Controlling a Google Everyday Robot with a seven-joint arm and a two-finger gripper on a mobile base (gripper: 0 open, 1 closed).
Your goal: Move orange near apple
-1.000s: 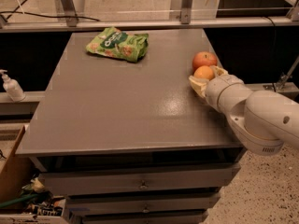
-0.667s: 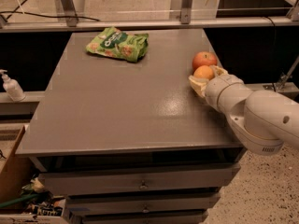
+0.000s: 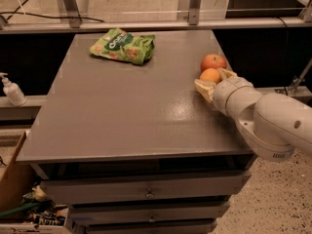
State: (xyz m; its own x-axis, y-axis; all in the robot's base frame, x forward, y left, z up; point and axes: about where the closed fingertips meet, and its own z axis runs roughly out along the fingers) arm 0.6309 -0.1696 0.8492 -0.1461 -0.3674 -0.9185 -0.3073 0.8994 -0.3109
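between the fingers (image 3: pixel 204 88) of the gripper (image 3: pixel 211 78) sits the orange (image 3: pixel 210 74), one finger under its near side and the other against its far right. the jaws stand about twice an orange's width apart and are opening, so i judge it being let go. just beyond the fingertips, touching the orange or nearly so, is the apple (image 3: pixel 213 61); both are by the right edge of the table (image 3: pixel 126 111). well off to the gripper's left lies a green bag (image 3: pixel 123 46). the orange should be light, firm and round, with a smooth skin, so a loose pinch could let it slip or roll. a hold across its widest part suits it, and a gentle release should keep it from the nearby edge.
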